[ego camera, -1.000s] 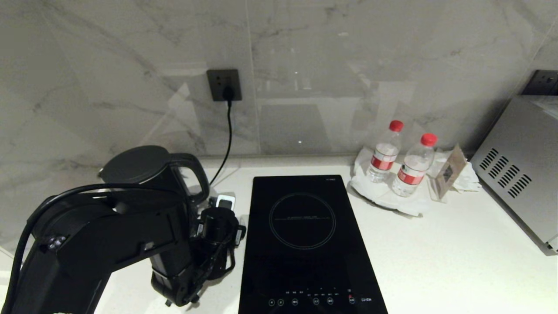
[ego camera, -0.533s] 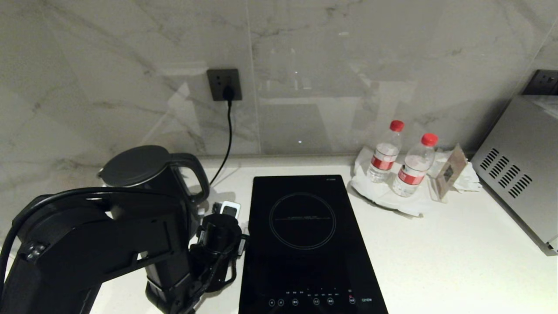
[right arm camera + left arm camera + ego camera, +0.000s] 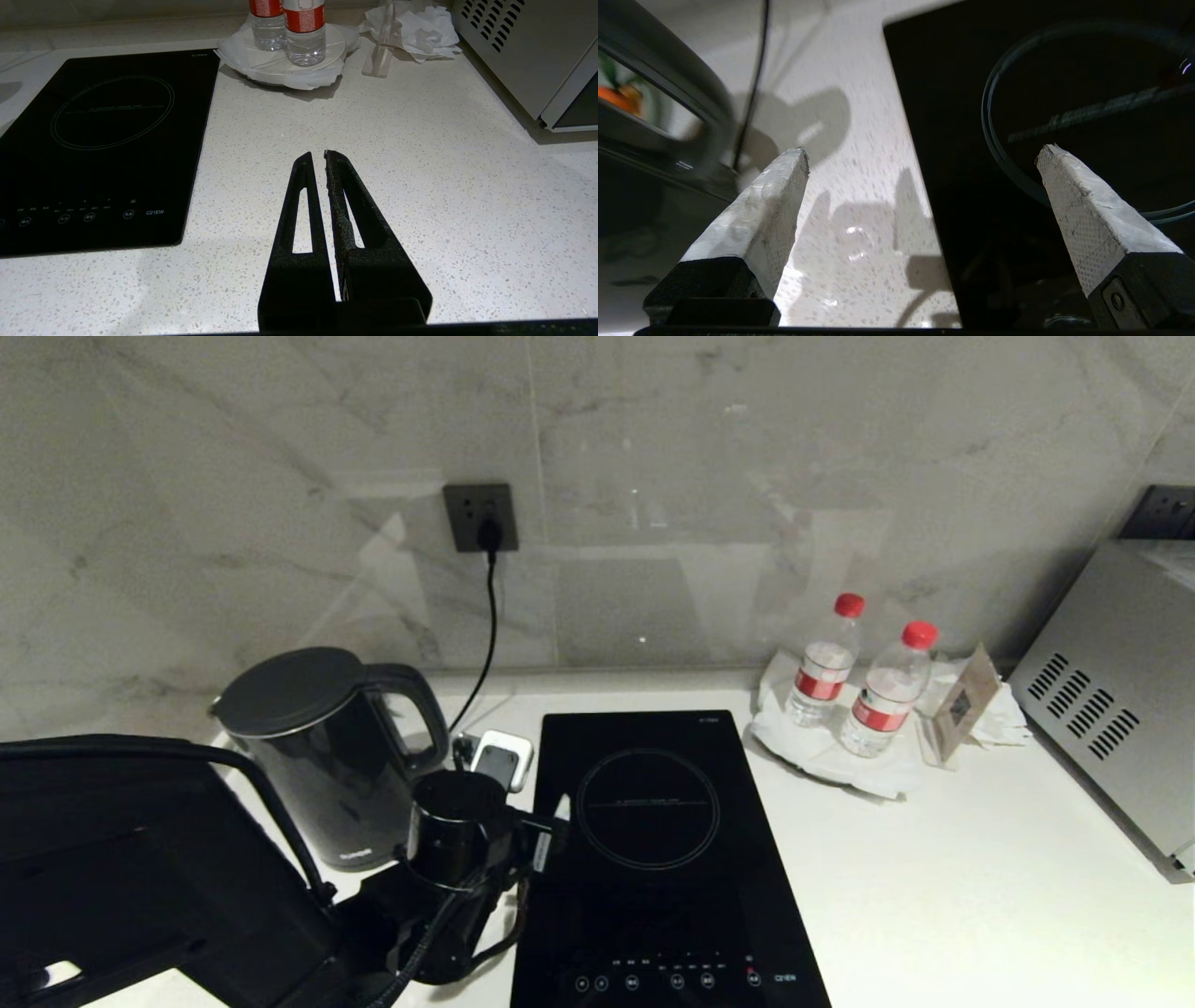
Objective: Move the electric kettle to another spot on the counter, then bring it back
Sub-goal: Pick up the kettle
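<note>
The black electric kettle (image 3: 308, 775) stands upright at the left of the white speckled counter (image 3: 934, 859), its loop handle (image 3: 425, 709) facing the hob. My left gripper (image 3: 546, 831) hangs low, just right of the kettle, at the hob's left edge. In the left wrist view the left gripper (image 3: 924, 151) is open wide and holds nothing. Counter and hob glass lie under it, and the kettle's handle (image 3: 691, 93) is off to one side. My right gripper (image 3: 317, 154) is shut and empty, parked over bare counter right of the hob. It is outside the head view.
The black glass hob (image 3: 653, 859) is set in the counter's middle. Two red-capped water bottles (image 3: 854, 677) stand on white paper at the back right. A silver appliance (image 3: 1111, 700) fills the right edge. A cord runs down from the wall socket (image 3: 481, 518) to the counter by the kettle.
My left arm has drawn back and risen, uncovering the kettle's body. Its gripper has swung right toward the hob. The kettle has stayed in place.
</note>
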Controlling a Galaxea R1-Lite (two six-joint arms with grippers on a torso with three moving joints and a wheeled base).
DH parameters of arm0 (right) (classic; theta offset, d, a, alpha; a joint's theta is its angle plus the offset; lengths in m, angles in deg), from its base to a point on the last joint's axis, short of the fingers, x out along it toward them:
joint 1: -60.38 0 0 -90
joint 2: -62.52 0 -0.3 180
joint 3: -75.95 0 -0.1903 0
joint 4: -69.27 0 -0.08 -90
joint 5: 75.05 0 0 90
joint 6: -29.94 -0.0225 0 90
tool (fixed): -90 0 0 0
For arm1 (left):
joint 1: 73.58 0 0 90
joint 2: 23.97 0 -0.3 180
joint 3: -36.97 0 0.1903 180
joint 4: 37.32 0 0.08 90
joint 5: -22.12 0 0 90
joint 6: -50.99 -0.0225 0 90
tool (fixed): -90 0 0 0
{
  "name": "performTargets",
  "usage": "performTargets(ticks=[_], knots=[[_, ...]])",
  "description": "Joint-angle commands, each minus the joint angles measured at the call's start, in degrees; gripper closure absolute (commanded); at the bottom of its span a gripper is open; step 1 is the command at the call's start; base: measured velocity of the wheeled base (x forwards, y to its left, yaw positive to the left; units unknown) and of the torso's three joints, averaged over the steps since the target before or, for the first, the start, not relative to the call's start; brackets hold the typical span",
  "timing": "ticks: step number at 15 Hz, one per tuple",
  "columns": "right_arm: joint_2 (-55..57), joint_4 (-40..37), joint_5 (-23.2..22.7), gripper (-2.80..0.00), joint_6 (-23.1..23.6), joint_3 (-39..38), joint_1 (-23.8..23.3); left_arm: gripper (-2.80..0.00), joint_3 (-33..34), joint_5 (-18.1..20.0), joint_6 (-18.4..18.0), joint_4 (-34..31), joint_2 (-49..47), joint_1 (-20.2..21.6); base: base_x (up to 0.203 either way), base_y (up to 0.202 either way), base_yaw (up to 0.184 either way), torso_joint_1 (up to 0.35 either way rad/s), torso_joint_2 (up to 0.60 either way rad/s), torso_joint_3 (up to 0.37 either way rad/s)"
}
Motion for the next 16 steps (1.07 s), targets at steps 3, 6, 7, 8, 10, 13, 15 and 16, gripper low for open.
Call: performTargets(ticks=[3,6,7,8,10,13,15,16], knots=[[0.0,0.0,0.0,0.0,0.0,0.0,0.0,-2.8,-3.4,-0.2,0.0,-1.5,4.0,1.3,0.0,0.0,0.0,0.0,0.0,0.0],[0.0,0.0,0.0,0.0,0.0,0.0,0.0,-2.8,-7.1,-0.2,0.0,-3.9,2.4,4.4,0.0,0.0,0.0,0.0,0.0,0.0],[0.0,0.0,0.0,0.0,0.0,0.0,0.0,-2.8,-8.2,-0.2,-0.1,-4.3,1.7,5.4,0.0,0.0,0.0,0.0,0.0,0.0],[0.0,0.0,0.0,0.0,0.0,0.0,0.0,-2.8,-8.4,-0.1,-0.2,-4.4,1.3,6.3,0.0,0.0,0.0,0.0,0.0,0.0],[0.0,0.0,0.0,0.0,0.0,0.0,0.0,-2.8,-7.9,-0.1,-0.2,-4.3,1.3,7.7,0.0,0.0,0.0,0.0,0.0,0.0],[0.0,0.0,0.0,0.0,0.0,0.0,0.0,-2.8,-6.0,-0.1,-0.1,-4.0,1.9,8.1,0.0,0.0,0.0,0.0,0.0,0.0],[0.0,0.2,0.0,0.0,0.0,0.0,0.0,-2.8,-5.7,0.2,-0.2,-3.9,2.2,8.1,0.0,0.0,0.0,0.0,0.0,0.0],[0.0,0.0,0.0,0.0,0.0,0.0,0.0,-2.8,-6.0,1.1,-0.2,-3.9,2.3,8.1,0.0,0.0,0.0,0.0,0.0,0.0]])
